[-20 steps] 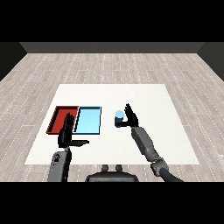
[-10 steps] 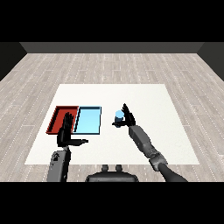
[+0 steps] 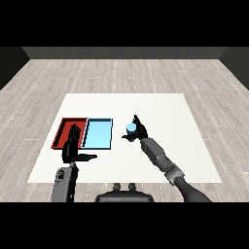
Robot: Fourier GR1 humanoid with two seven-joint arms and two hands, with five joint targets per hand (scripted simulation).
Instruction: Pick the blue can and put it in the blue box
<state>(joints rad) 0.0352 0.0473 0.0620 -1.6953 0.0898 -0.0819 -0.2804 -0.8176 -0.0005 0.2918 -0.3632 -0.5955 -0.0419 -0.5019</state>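
- sits upright on the white table [image 3: 160, 104] just right of frame centre: the blue can [image 3: 130, 128], a short way right of the blue box [image 3: 97, 134], apart from its right wall.
- reaches in from the lower right, right hand [image 3: 138, 130] set against the can's right side, fingers rising behind it and thumb low in front; looks to be closing round the can, though too small to tell whether the wrap is complete.
- better to finish the curl round the can's middle before any lift, keeping the can upright.
- then straight up first, so the base clears the box wall, and only after that leftward in the frame toward the light blue floor.
- worth aiming for the middle of the blue box, not the red box [image 3: 67, 133] touching its left side.
- hangs at lower left, left hand [image 3: 73, 149], fingers straight and relaxed, holding nothing, overlapping the near edge of the red box; best left out of the can's path.
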